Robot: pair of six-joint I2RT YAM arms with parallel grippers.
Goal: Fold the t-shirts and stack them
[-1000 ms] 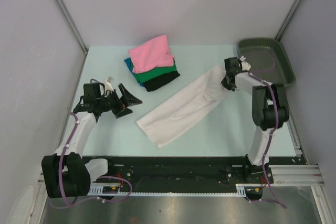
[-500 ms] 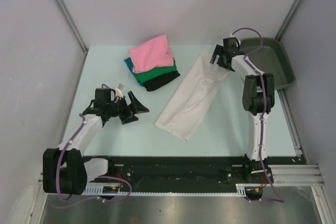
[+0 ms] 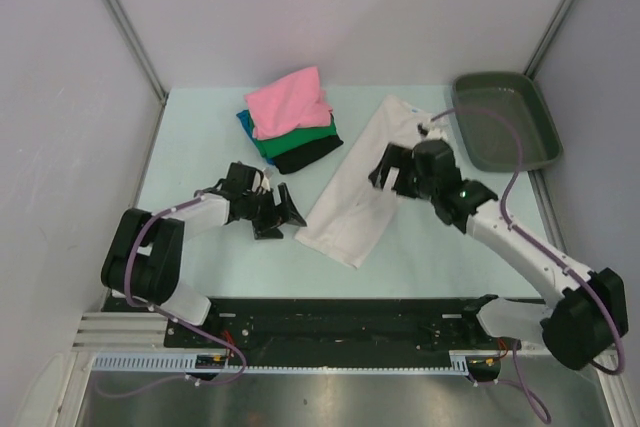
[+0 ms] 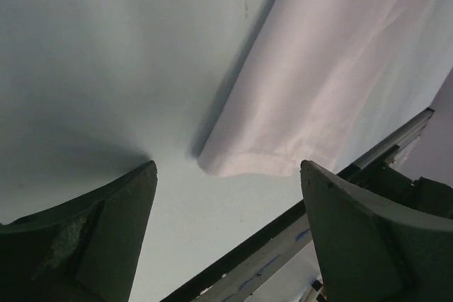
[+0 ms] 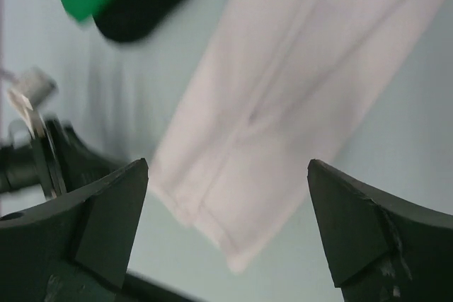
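White shirt point(image 3: 365, 182): folded into a long strip and laid flat, slantwise, on the table point(image 3: 200, 137). Its near end is turned toward the front edge and its far end lies near the tray point(image 3: 530, 142).
Left gripper point(image 3: 285, 219): held low over the table, just left of the strip's near corner. The fingers are spread wide and nothing is grasped.
Left wrist view: the hemmed corner of the white shirt point(image 4: 325, 68) is seen ahead of the left gripper point(image 4: 228, 167), between the two fingers and apart from both.
Right gripper point(image 3: 388, 179): held above the middle of the strip, fingers spread wide, nothing clasped.
Right wrist view: the white shirt point(image 5: 283, 104) is seen below the right gripper point(image 5: 228, 164), framed by the fingers and untouched.
Stack: a pink shirt point(image 3: 290, 97) is laid on top, then a green shirt point(image 3: 290, 137), with a teal shirt point(image 3: 245, 122) showing at the left and a black shirt point(image 3: 305, 155) at the bottom. It sits at the back of the table, left of the strip's far end.
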